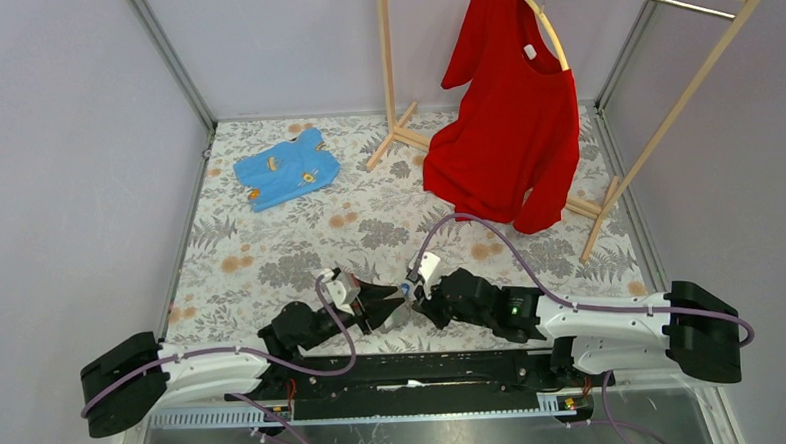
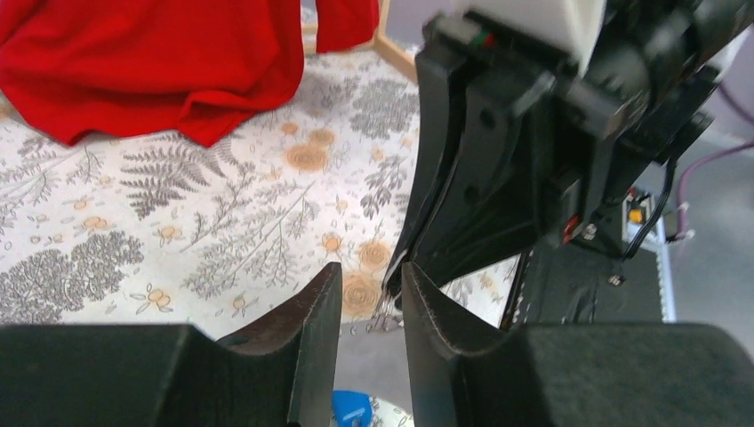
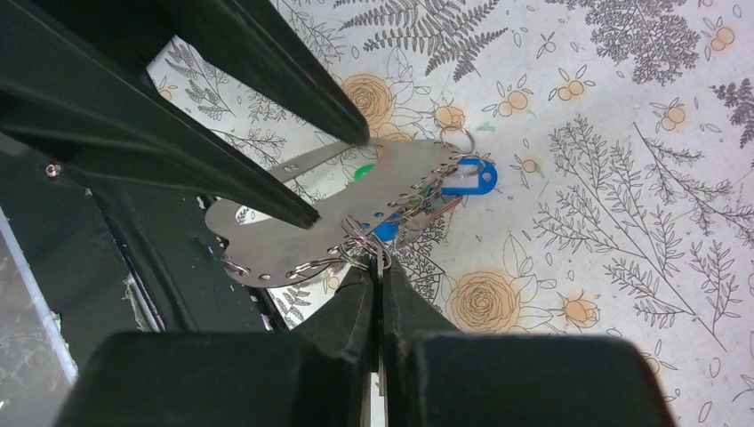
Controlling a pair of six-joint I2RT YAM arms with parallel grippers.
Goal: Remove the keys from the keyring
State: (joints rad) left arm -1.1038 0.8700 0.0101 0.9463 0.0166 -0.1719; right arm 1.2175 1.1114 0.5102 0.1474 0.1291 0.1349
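The keyring is a flat grey metal plate (image 3: pixel 302 231) with holes along its edge, held above the flowered cloth. Small wire rings and silvery keys (image 3: pixel 418 209) hang from those holes, and one has a blue plastic tag (image 3: pixel 467 176). My right gripper (image 3: pixel 382 276) is shut on a thin silvery key at the plate's near edge. My left gripper (image 2: pixel 372 285) is open. Its two black fingers (image 3: pixel 302 209) reach over the plate from the other side, and grey plate and a blue tag (image 2: pixel 351 409) show in the gap. From above, both grippers (image 1: pixel 397 296) meet tip to tip.
A red shirt (image 1: pixel 510 117) hangs from a wooden rack (image 1: pixel 684 99) at the back right, its hem on the cloth. A blue garment (image 1: pixel 287 169) lies at the back left. The black base rail (image 1: pixel 406 372) runs just in front of the grippers.
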